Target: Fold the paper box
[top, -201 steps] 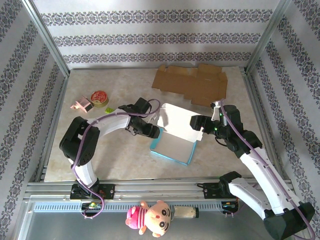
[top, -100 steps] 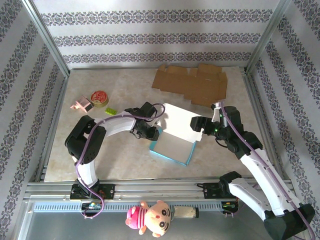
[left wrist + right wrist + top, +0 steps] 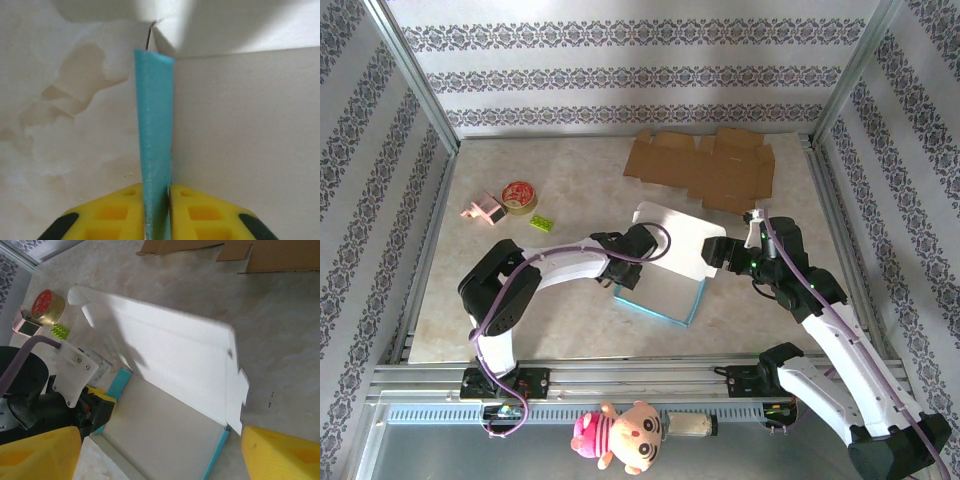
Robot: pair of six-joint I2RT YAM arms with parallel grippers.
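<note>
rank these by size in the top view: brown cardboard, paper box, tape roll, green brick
1. brown cardboard and paper box: too close to rank, and part of the box is covered
2. tape roll
3. green brick, clearly the smallest

The right end effector point(image 3: 160, 455) gapes wide toward the paper box point(image 3: 162, 432), whose white lid point(image 3: 165, 347) stands open.

The 2 arms wore white shells with black joints. A purple cable ran along the left arm point(image 3: 565, 262), another along the right arm point(image 3: 840, 340). The left gripper point(image 3: 156, 195) had yellow fingers point(image 3: 115, 215) with square recesses and black patches. Black bases point(image 3: 500, 380) sat on the rail point(image 3: 640, 385).
</note>
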